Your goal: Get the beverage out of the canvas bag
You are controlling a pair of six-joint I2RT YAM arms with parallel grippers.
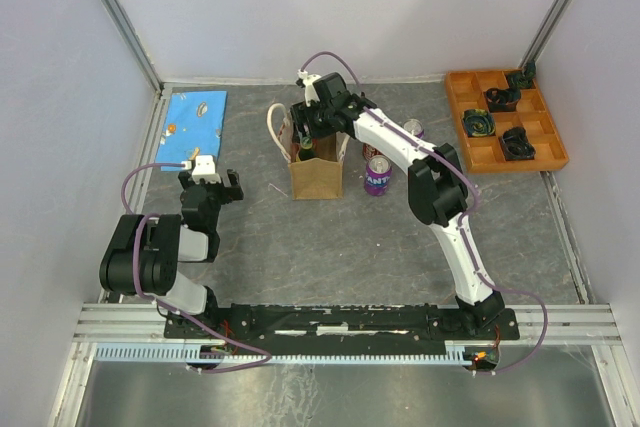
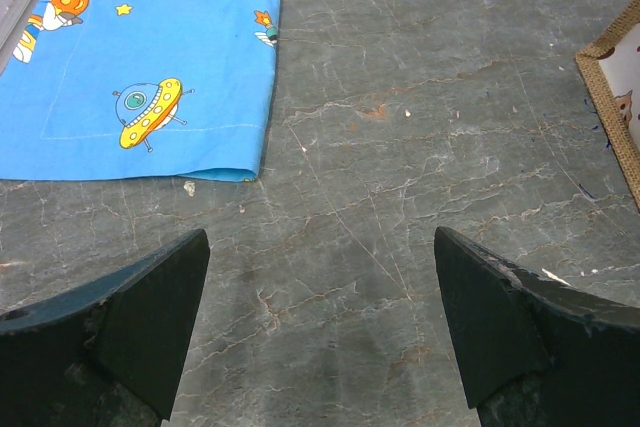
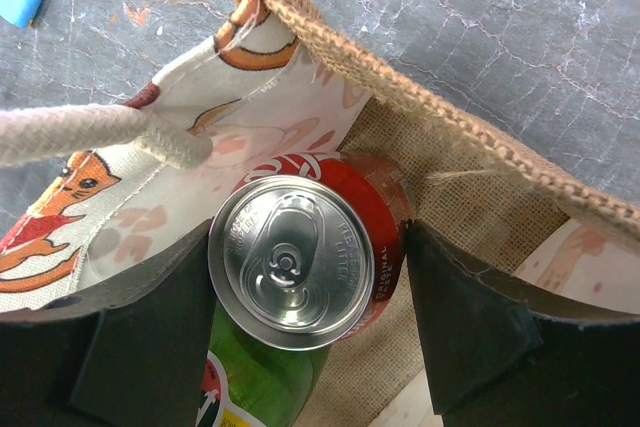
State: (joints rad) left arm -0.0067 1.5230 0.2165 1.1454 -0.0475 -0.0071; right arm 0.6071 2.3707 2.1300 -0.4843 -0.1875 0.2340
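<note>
The tan canvas bag (image 1: 316, 177) stands upright mid-table, its white handles loose. My right gripper (image 1: 318, 129) reaches down into its mouth. In the right wrist view the gripper (image 3: 310, 277) is shut on a red cola can (image 3: 290, 262), one finger touching each side, inside the burlap rim (image 3: 420, 107) and pale printed lining. A green can (image 3: 262, 387) lies under the red one in the bag. A white handle (image 3: 90, 132) crosses at the left. My left gripper (image 1: 207, 177) is open and empty over bare table (image 2: 320, 317), left of the bag.
A purple can (image 1: 377, 175) stands just right of the bag and another can (image 1: 413, 128) behind it. A blue printed cloth (image 1: 194, 129) lies at the back left, also in the left wrist view (image 2: 150, 57). An orange tray (image 1: 505, 119) with dark parts sits back right.
</note>
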